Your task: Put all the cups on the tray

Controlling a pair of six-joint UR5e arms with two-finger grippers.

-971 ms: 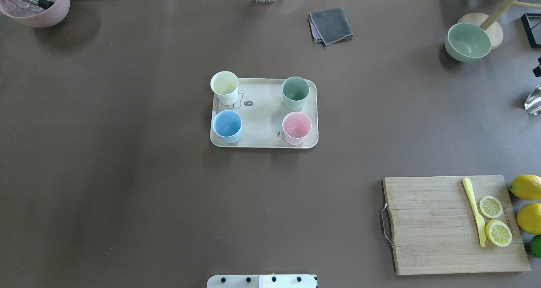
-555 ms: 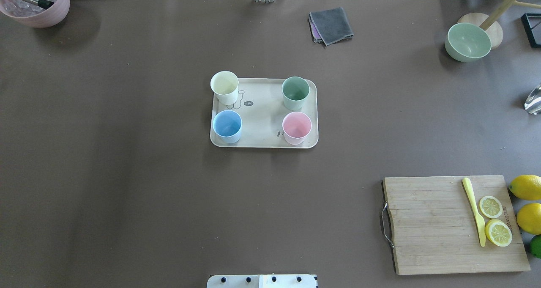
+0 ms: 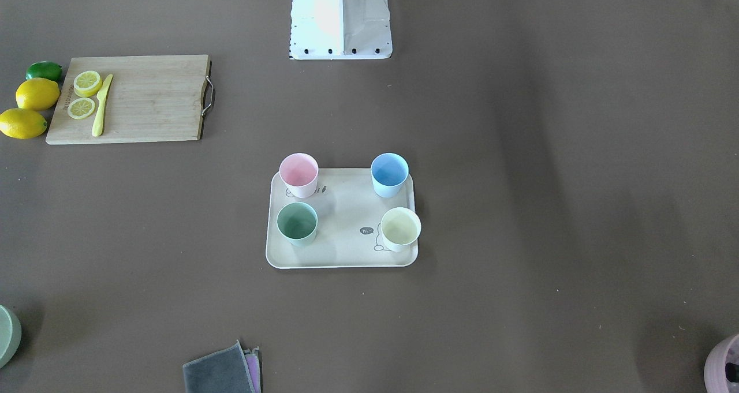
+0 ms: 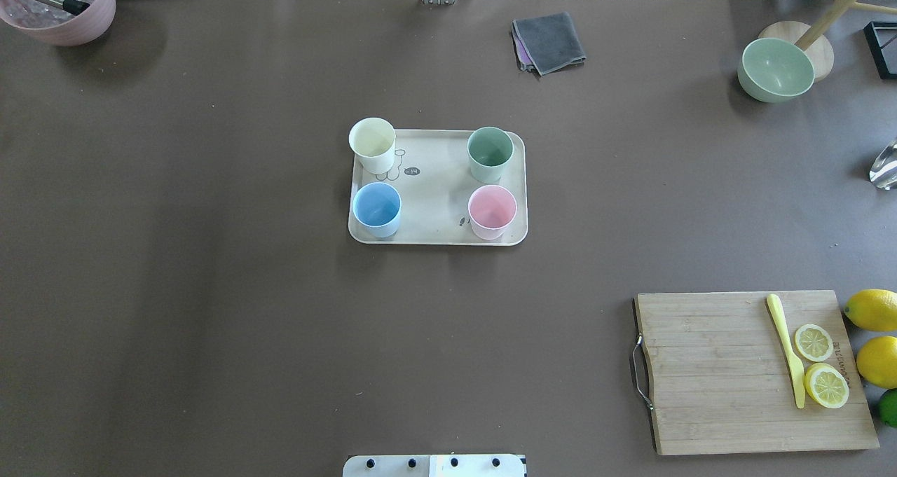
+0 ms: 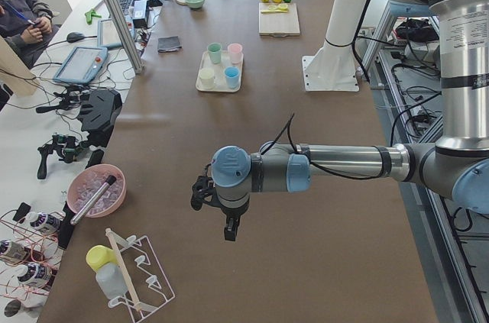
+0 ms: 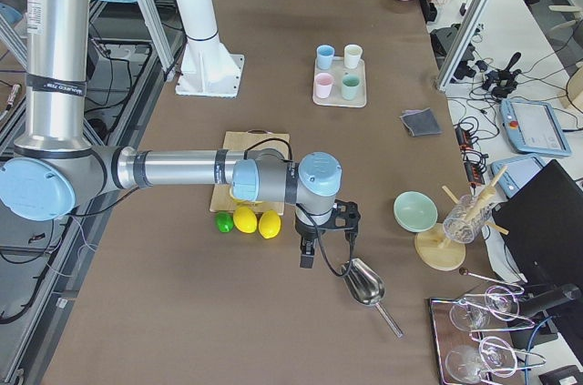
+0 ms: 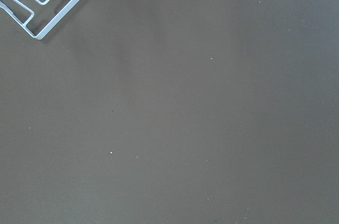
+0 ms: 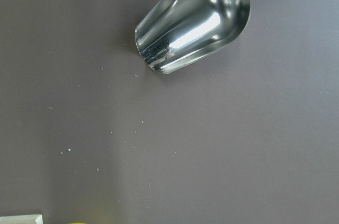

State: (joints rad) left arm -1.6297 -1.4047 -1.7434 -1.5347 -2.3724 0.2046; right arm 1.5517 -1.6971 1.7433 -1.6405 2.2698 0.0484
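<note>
- One brown counter (image 4: 210, 288) carries every item.
- Two arms reach over it. The left hand (image 5: 220, 216) hangs above bare counter at lower centre of the left side view, well apart from the tray. The right hand (image 6: 323, 238) hangs at centre of the right side view, near a metal scoop (image 8: 193, 20) lying on the counter. Whether either hand is released or clenched cannot be told.
- One wooden cutting board (image 4: 715, 372) lies at lower right of the overhead view.
- One tray (image 4: 438, 211) lies flat at centre of the overhead view.
- Four cups stand upright on the tray, one near each corner and apart from one another: cream-yellow cup (image 4: 373, 144) upper left, green cup (image 4: 490, 153) upper right, blue cup (image 4: 377, 209) lower left, pink cup (image 4: 492, 212) lower right.
</note>
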